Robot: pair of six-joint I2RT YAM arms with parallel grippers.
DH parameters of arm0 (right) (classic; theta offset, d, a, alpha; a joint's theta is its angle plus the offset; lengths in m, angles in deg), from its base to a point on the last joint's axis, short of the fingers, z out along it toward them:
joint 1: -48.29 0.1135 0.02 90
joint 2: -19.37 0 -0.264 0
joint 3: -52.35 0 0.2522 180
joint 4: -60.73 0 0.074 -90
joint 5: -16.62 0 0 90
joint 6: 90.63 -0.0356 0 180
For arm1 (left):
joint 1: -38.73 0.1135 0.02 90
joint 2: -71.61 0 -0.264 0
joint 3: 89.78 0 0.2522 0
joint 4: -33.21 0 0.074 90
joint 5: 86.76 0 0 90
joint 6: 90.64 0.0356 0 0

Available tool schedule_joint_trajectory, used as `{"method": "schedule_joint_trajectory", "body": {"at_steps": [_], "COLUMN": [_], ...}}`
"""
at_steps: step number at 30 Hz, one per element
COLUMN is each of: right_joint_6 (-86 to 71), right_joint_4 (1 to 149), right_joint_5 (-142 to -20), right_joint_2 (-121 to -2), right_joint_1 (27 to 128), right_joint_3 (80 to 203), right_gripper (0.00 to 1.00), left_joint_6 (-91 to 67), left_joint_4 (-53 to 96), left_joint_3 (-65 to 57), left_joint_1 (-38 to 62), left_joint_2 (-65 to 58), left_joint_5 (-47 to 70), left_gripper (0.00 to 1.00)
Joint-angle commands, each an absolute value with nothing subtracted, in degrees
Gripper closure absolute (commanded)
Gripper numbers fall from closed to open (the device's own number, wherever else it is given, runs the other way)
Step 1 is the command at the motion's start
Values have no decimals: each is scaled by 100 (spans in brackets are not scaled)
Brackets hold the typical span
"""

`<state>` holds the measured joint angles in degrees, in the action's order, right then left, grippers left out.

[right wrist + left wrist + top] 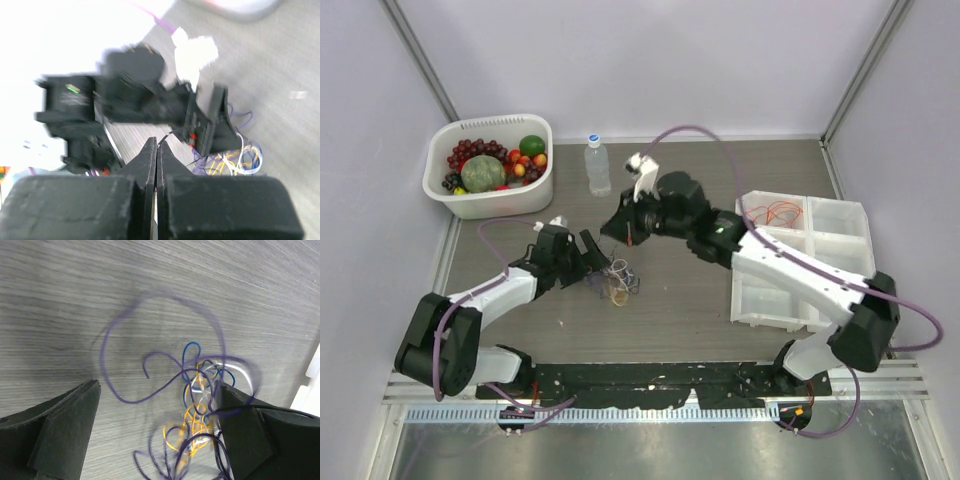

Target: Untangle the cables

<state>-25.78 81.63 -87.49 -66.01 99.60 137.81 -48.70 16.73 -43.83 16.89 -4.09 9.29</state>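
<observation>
A small tangle of thin cables [618, 281] in purple, blue, orange and white lies on the grey table. In the left wrist view the tangle [200, 390] sits between my left gripper's [159, 387] open fingers, close to the right finger [245, 430]. A big purple loop [115, 385] spreads out to the left. My left gripper [595, 258] is just left of the tangle. My right gripper [620, 228] is moving fast, high above and behind it. Its jaws [157, 142] are shut on a thin black cable [167, 136] that runs towards the tangle [235, 160].
A white compartment tray [820, 262] stands at the right, with red and orange wires [775, 212] in its back-left compartment. A white basket of fruit [490, 168] and a water bottle [597, 165] stand at the back left.
</observation>
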Motion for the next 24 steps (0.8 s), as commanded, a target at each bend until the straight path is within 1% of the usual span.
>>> {"method": "schedule_joint_trajectory", "body": {"at_steps": [1,2,5,9,12,14,17,19,20,22,24], "right_joint_6": [-1999,-1919,-1594,-1128,-899,-810,-968,-1056,-1143,-1232,-1346], "right_joint_4": [8775,8976,9128,9268,9313,9295,9023,9118,9154,9172,9154], "right_joint_5": [-8114,-8016,-7620,-6909,-6469,-6407,-6766,-7169,-7241,-7477,-7619], "right_joint_2": [-5402,-5323,-5305,-5393,-5367,-5314,-5235,-5313,-5331,-5323,-5314], "right_joint_1": [9971,9971,9971,9971,9971,9971,9979,9979,9979,9971,9971], "right_joint_3": [15695,16325,17471,18114,18195,18353,18406,18458,18433,18161,17669], "right_gripper": [99,99,99,99,99,99,99,99,99,99,99], "left_joint_6": [-4793,-4749,-4696,-4644,-4477,-4363,-4275,-4327,-4353,-4380,-4371], "left_joint_4": [1910,1892,1822,1585,1365,1330,1286,1181,1171,1250,1461], "left_joint_3": [-4446,-4455,-4525,-4534,-4552,-4613,-4648,-4579,-4561,-4482,-4438], "left_joint_1": [1913,1922,1984,2062,2115,2168,2282,2387,2449,2554,2555], "left_joint_2": [-459,-441,-301,-11,244,358,341,236,218,262,454], "left_joint_5": [817,791,711,510,186,105,96,148,288,980,1631], "left_gripper": [0,0,0,0,0,0,0,0,0,0,0]}}
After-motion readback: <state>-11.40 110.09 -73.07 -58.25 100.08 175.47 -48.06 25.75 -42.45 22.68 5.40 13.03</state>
